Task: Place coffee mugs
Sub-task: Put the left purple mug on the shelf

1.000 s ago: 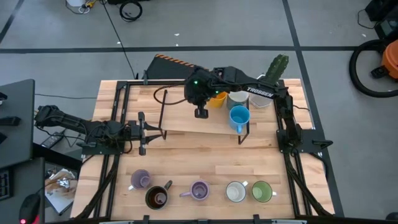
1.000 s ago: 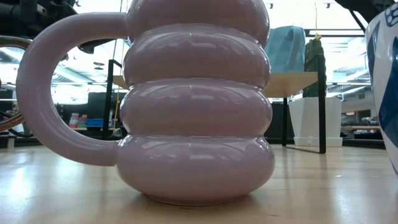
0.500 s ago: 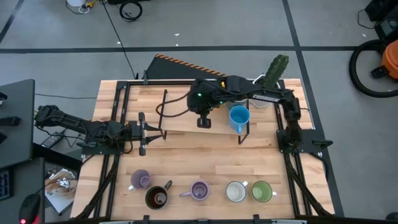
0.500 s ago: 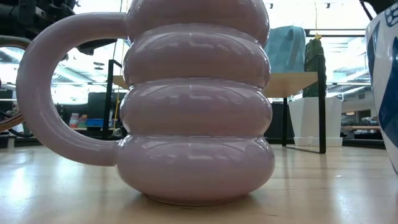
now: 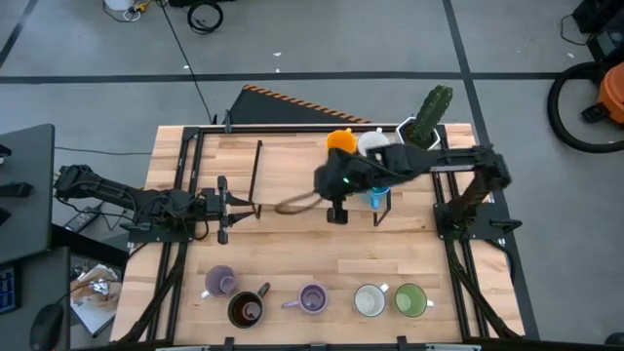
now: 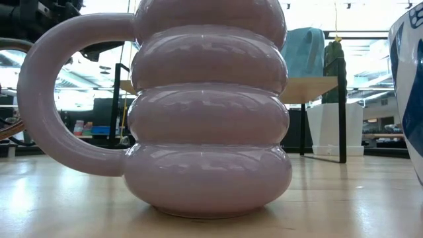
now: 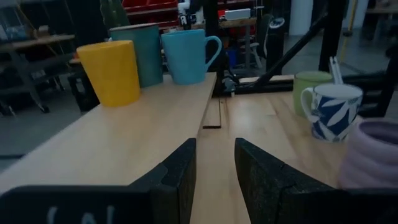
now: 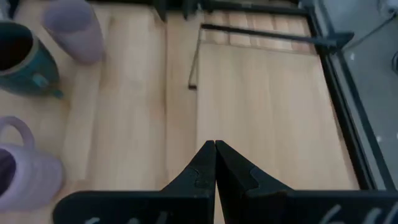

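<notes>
Three coffee mugs stand on a raised wooden shelf (image 5: 283, 175): orange (image 5: 340, 141), white (image 5: 373, 143) and blue (image 5: 374, 200), the blue one partly under my right arm. Along the near edge stand a lavender mug (image 5: 220, 282), a dark brown one (image 5: 246, 309), a ribbed lavender one (image 5: 312, 298), a white one (image 5: 370, 301) and a green one (image 5: 410, 299). My right gripper (image 5: 337, 213) hangs shut above the shelf's near edge with nothing in it; its tips (image 8: 215, 146) meet. My left gripper (image 7: 214, 165) waits open and level at the table's left.
A white pot with a green cactus (image 5: 429, 115) stands at the far right corner. The shelf rests on thin black legs (image 5: 257, 171). Bare tabletop (image 5: 292, 249) lies between the shelf and the near row of mugs. The ribbed lavender mug (image 6: 208, 106) fills the low view.
My right gripper has moved from over the shelf's middle toward the table's near edge and a little to the right, staying shut and empty. The arm has swung off the orange and white mugs, which now show.
</notes>
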Action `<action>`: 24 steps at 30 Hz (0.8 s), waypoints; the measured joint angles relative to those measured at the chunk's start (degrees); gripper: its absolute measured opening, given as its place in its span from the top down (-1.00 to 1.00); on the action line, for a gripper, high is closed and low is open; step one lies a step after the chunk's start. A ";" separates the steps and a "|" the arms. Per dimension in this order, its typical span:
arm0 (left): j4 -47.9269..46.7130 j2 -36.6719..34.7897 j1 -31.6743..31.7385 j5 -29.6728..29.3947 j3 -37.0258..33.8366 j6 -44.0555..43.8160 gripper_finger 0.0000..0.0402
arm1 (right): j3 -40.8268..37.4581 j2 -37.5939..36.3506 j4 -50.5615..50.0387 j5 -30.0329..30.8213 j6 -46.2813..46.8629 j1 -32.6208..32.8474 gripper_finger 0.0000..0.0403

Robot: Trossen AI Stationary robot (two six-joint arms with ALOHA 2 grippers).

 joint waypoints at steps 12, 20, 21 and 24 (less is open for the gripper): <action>6.05 0.02 -4.16 11.96 1.24 -3.51 0.42 | -31.16 -16.31 27.73 6.22 1.29 9.13 0.94; -18.16 5.05 -11.32 -1.85 15.03 -15.19 0.42 | -41.34 -20.94 37.89 6.20 -0.81 11.52 0.94; -18.97 6.78 -12.28 -2.09 16.54 -16.71 0.42 | -42.21 -21.01 38.86 6.21 -0.97 11.80 0.94; -21.24 12.64 -15.44 -2.12 20.85 -21.45 0.42 | -43.50 -21.03 40.63 6.22 -1.31 12.63 0.94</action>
